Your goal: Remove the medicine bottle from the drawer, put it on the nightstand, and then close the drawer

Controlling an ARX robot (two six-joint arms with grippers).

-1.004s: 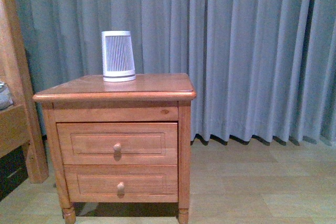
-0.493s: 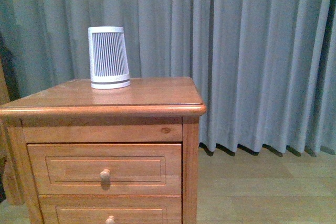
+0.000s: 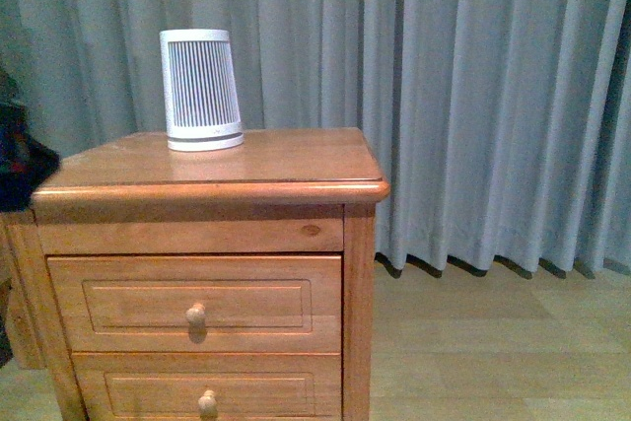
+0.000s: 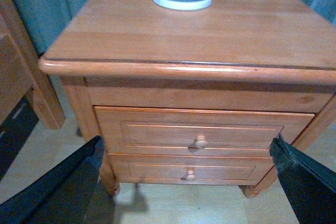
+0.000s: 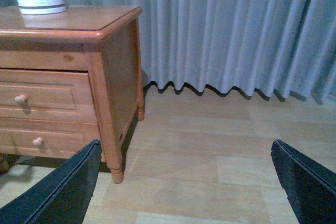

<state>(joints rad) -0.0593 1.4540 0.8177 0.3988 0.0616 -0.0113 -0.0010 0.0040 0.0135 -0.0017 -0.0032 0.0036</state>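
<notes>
Sitting shut, the upper drawer (image 3: 195, 305) hid its contents; a white ribbed device (image 3: 201, 91) stood on the nightstand (image 3: 286, 160). Left gripper (image 4: 186, 148) and right gripper (image 5: 185, 148) gaped, empty.

Shows a white, vertically ribbed, tapered plastic device (image 3: 202, 91) standing upright, narrower at the top, with a dark band near its base. Shows behind it a grey-blue pleated fabric curtain (image 3: 473, 96) hanging down to a pale wood-plank floor (image 3: 493, 342). Shows too a honey-brown wooden nightstand (image 4: 39, 90) resting on that floor, close to the curtain.
</notes>
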